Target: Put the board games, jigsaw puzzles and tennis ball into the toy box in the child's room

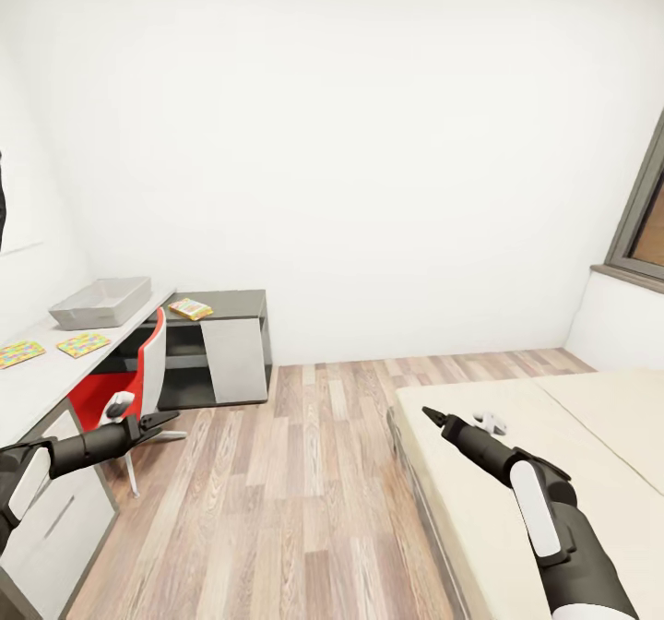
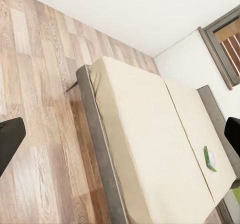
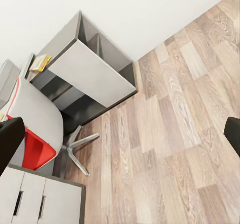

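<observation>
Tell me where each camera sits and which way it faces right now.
Head view: on the head, facing the far wall, table left, bed right; left hand and right hand show.
Left wrist view: faces the bed; dark fingertips at the edges.
Right wrist view: faces the red chair and floor.
Shared: head and left wrist views both show the bed.

Open floor (image 1: 304,472) between chair (image 1: 138,371), bed (image 1: 516,454)

White walls (image 1: 369,140), plank floor (image 1: 295,491), red chair (image 1: 111,394).

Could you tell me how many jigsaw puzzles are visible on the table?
2: jigsaw puzzles, one nearer the toy box, one beside it, farther from it. Others may be hidden.
</observation>
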Robot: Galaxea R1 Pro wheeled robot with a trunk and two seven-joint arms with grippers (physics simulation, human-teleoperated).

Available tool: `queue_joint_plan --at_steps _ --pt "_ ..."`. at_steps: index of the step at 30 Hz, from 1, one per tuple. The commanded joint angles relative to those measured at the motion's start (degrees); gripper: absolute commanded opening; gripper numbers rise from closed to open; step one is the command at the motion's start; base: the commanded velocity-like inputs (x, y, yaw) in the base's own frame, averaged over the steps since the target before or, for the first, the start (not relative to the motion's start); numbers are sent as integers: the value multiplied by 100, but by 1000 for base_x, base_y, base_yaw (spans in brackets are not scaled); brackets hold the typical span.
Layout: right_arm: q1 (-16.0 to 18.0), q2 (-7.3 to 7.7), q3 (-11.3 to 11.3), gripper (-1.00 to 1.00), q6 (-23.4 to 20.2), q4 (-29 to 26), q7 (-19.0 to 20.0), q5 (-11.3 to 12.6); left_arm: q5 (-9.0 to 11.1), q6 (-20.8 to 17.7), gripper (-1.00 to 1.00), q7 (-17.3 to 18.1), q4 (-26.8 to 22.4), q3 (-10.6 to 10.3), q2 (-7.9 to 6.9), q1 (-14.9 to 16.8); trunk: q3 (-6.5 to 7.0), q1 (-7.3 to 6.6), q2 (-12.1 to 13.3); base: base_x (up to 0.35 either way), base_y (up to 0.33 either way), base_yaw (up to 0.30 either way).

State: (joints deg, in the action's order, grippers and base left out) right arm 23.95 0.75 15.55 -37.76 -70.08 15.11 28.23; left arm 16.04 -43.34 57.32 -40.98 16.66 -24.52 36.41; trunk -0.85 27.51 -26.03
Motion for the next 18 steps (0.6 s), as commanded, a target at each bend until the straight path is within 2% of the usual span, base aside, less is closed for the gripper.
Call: queue_joint_plan --at_steps 1,13,18 --pt "3 0 11 100 -19 -1 23 1 16 -34 100 8 2 4 0 5 -9 3 -9 -2 0 2" --pt "5 -1 13 100 9 -39 70 15 16 -34 100 7 2 4 12 4 -9 3 -9 -79 -38 2" --pt "5 -13 -3 100 3 -55 69 11 14 -34 100 8 2 4 31 5 -9 3 -9 -23 -17 154"
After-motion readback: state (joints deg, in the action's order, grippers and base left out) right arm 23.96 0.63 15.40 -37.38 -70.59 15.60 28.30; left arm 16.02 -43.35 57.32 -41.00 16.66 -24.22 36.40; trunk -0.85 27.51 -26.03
